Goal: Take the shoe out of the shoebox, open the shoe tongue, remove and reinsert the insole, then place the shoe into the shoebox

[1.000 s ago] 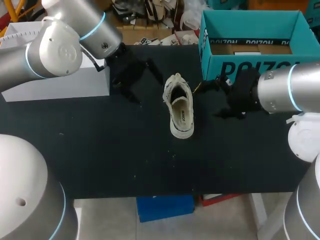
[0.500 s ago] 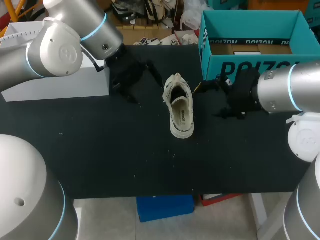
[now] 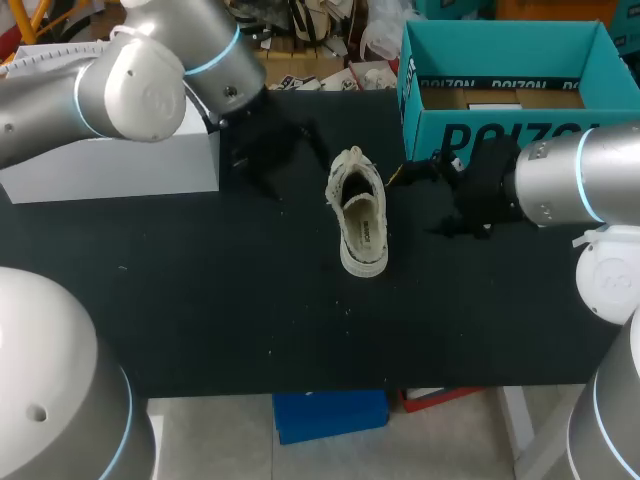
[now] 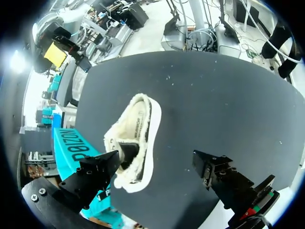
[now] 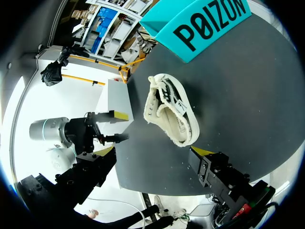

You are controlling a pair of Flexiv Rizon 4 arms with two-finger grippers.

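A cream shoe [image 3: 358,213] lies on the black table [image 3: 200,300], its opening facing up. My left gripper [image 3: 288,163] hovers open just left of the shoe's far end; in the left wrist view the shoe [image 4: 136,138] lies ahead, close to one finger [image 4: 97,171] of the left gripper [image 4: 157,168]. To the shoe's right my right gripper [image 3: 428,200] stands open, nothing between its fingers. The right wrist view shows the shoe [image 5: 171,112] ahead of the right gripper [image 5: 152,167], with the left gripper [image 5: 107,129] beyond. The teal shoebox [image 3: 500,125] stands open at the back right.
A white box [image 3: 110,165] sits at the table's back left, under my left arm. The teal shoebox [image 5: 205,21] is close behind my right gripper. The table's front edge [image 3: 330,388] runs across below the shoe, with bare black surface in front of the shoe.
My left arm has swung toward the back and right, its gripper shifting slightly away from the front. The shoe and my right arm have stayed put.
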